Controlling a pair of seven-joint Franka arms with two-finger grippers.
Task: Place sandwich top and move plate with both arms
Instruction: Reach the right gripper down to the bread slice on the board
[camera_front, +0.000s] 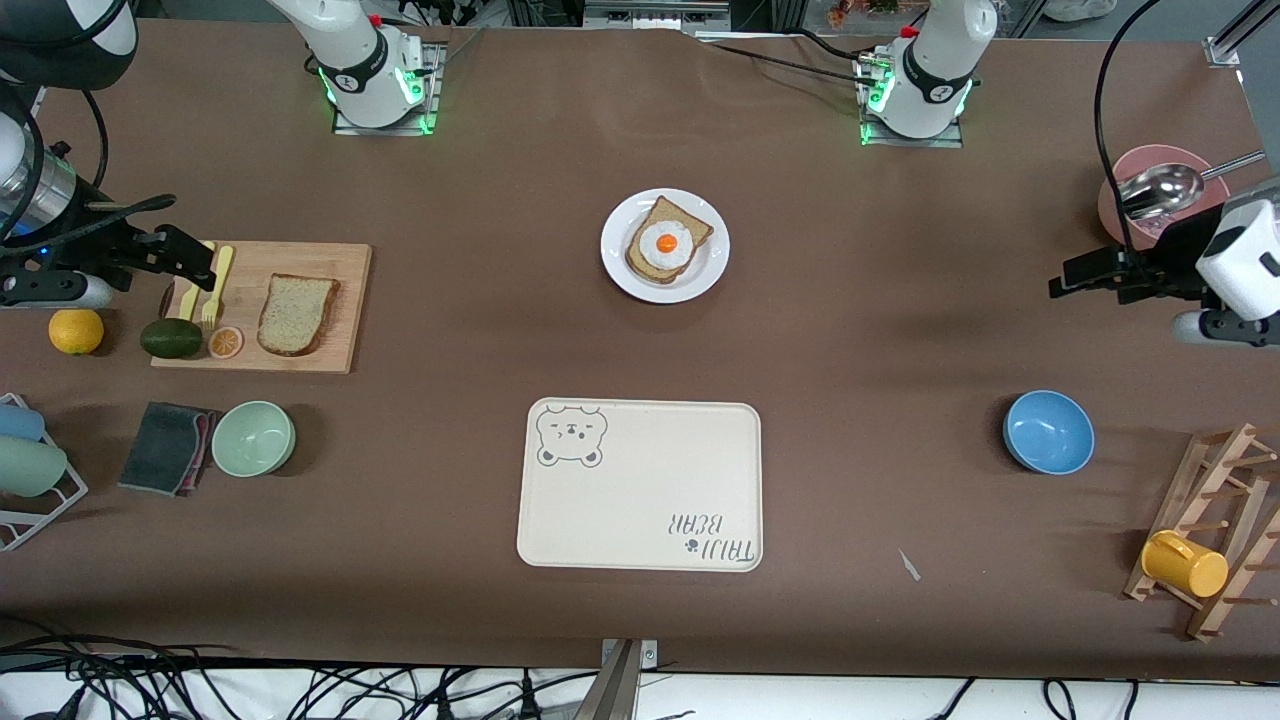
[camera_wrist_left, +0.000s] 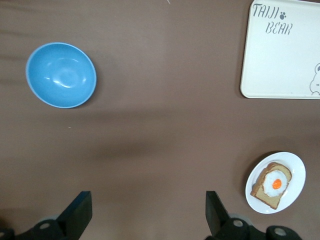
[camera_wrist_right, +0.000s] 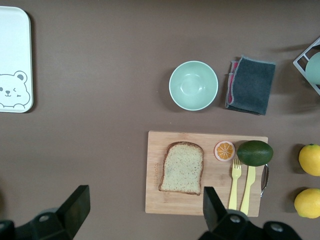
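The sandwich top (camera_front: 297, 313), a plain speckled slice, lies flat on a wooden cutting board (camera_front: 340, 265) toward the right arm's end of the table; it also shows in the right wrist view (camera_wrist_right: 182, 167). The white plate (camera_front: 615, 250) sits mid-table near the arms' bases and bears the slice with a fried egg (camera_front: 666, 243); the plate also shows in the left wrist view (camera_wrist_left: 298, 170). My right gripper (camera_front: 195, 262) (camera_wrist_right: 145, 200) is open and empty, high over the board's utensil end. My left gripper (camera_front: 1065, 280) (camera_wrist_left: 147, 200) is open and empty, high over bare table at the left arm's end.
A cream bear-print tray (camera_front: 640, 485) lies nearer the front camera than the plate. A blue bowl (camera_front: 1048, 431), a green bowl (camera_front: 253, 437), a grey cloth (camera_front: 165, 447), an avocado (camera_front: 171, 338), yellow cutlery (camera_front: 215, 285), a pink dish with a ladle (camera_front: 1160, 190) and a mug rack (camera_front: 1200, 540) stand around.
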